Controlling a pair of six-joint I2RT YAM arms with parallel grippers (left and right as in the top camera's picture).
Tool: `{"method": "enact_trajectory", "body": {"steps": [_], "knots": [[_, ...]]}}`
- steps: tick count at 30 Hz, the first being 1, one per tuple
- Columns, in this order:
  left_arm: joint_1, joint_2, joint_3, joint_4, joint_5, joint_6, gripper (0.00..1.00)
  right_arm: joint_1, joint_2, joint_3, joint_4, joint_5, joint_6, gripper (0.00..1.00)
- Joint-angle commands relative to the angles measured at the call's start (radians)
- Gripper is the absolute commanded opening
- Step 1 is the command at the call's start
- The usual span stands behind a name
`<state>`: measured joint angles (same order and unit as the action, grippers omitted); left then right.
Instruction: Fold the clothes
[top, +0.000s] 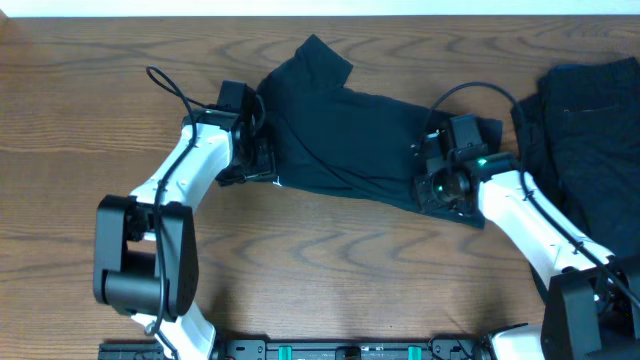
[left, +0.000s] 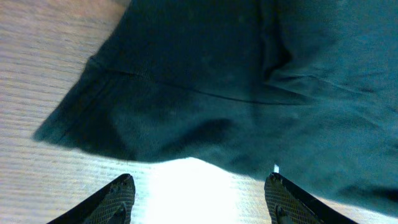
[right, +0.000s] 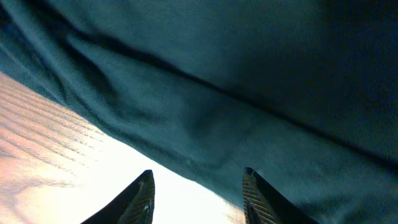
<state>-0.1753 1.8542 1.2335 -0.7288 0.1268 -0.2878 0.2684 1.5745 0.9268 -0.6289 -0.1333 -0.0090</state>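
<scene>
Left end effector (left: 200, 194), right end effector (right: 198, 186): both agape; T-shirt (top: 340, 130), second garment (top: 590, 115).

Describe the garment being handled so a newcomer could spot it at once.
On the wooden table, look at the middle of the far half. The T-shirt lies spread there, one sleeve pointing toward the far edge; the other dark clothes lie heaped at the right edge.

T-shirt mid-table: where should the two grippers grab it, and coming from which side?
Probably the edge nearest the robot. The T-shirt lies spread on the table, and that edge shows just ahead of the open left gripper and right gripper in both wrist views. Come in low from the bare-wood side, one finger sliding under, near each end.
</scene>
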Motion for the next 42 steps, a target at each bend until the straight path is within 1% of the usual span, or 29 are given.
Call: {"method": "enact_trajectory", "body": {"steps": [1,3,6,10,14,18,25,26,27,28,32,38,42], "knots": [[0.002,0.023,-0.006,0.005,-0.008,-0.005,0.69,0.058,-0.002,-0.037,0.041,-0.023,-0.124,0.45],[0.002,0.024,-0.006,0.008,-0.008,-0.005,0.69,0.093,-0.002,-0.04,0.059,-0.028,-0.129,0.45],[0.002,0.024,-0.006,0.02,-0.008,-0.005,0.69,0.151,-0.002,-0.04,0.082,-0.017,-0.152,0.49],[0.002,0.024,-0.006,0.029,-0.008,-0.005,0.69,0.207,-0.002,-0.04,0.127,0.08,-0.174,0.51],[0.002,0.024,-0.006,0.035,-0.008,-0.005,0.69,0.24,-0.002,-0.04,0.177,0.111,-0.21,0.5],[0.002,0.024,-0.006,0.038,-0.008,-0.005,0.69,0.252,0.005,-0.041,0.238,0.108,-0.209,0.47],[0.002,0.024,-0.006,0.037,-0.008,-0.005,0.7,0.277,0.085,-0.041,0.329,0.097,-0.209,0.47],[0.002,0.024,-0.006,0.037,-0.008,-0.005,0.8,0.282,0.097,-0.041,0.341,0.095,-0.209,0.47],[0.002,0.024,-0.006,0.037,-0.008,-0.005,0.92,0.287,0.106,-0.041,0.352,0.096,-0.21,0.47],[0.002,0.024,-0.006,0.037,-0.008,-0.005,0.99,0.29,0.111,-0.04,0.358,0.096,-0.209,0.47],[0.002,0.024,-0.006,0.037,-0.008,-0.005,0.98,0.295,0.113,-0.04,0.366,0.096,-0.205,0.46],[0.002,0.024,-0.006,0.037,-0.008,-0.005,0.98,0.296,0.114,-0.041,0.36,0.092,-0.206,0.41],[0.002,0.024,-0.006,0.037,-0.008,-0.005,0.98,0.296,0.119,-0.041,0.37,0.092,-0.206,0.41]]}}
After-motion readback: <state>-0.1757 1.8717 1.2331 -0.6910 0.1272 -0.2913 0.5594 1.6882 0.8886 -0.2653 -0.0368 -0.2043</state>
